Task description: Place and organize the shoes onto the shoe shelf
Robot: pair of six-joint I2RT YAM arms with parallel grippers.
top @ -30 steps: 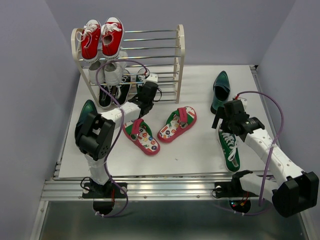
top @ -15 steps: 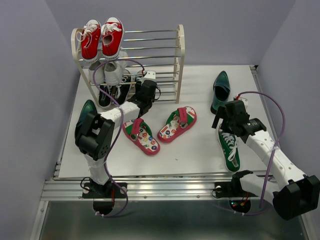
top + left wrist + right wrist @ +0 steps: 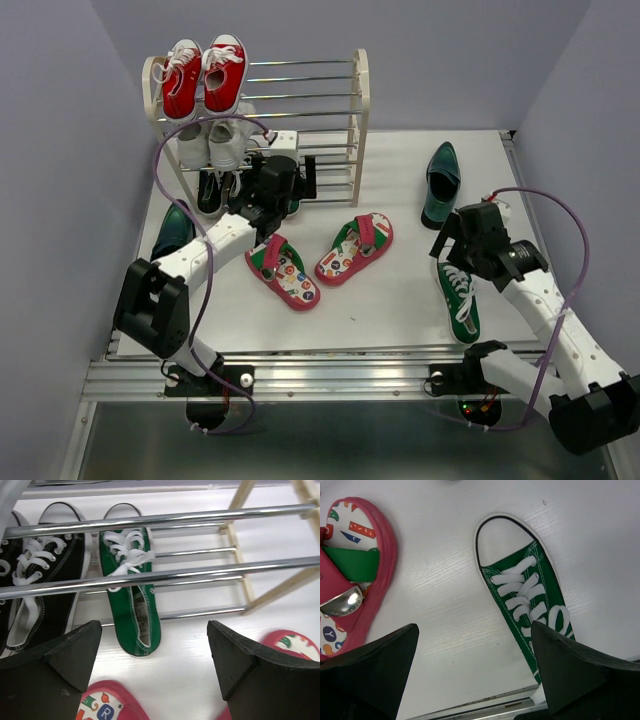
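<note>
The shoe shelf [image 3: 361, 100] stands at the back left. One green sneaker [image 3: 131, 600] rests on its bottom tier, toe inward, beside black sneakers [image 3: 40, 590]. My left gripper [image 3: 287, 188] hovers open just in front of it, holding nothing. The other green sneaker [image 3: 460, 297] lies at the front right, and my open right gripper [image 3: 447, 245] hangs over its toe end [image 3: 530, 600]. Two pink-red flip-flops [image 3: 283, 270] [image 3: 355, 248] lie mid-table. One teal dress shoe [image 3: 440, 183] lies at the right and another [image 3: 172, 230] at the left edge.
Red sneakers [image 3: 203, 78] sit on the shelf's top tier and white sneakers [image 3: 212, 145] on the middle tier. The right halves of the chrome rods [image 3: 200, 516] are bare. The table's metal front rail [image 3: 330, 375] runs along the near edge.
My left gripper has opened, let go of the green sneaker on the bottom tier and drawn back from it. The right arm has shifted slightly, still open.
</note>
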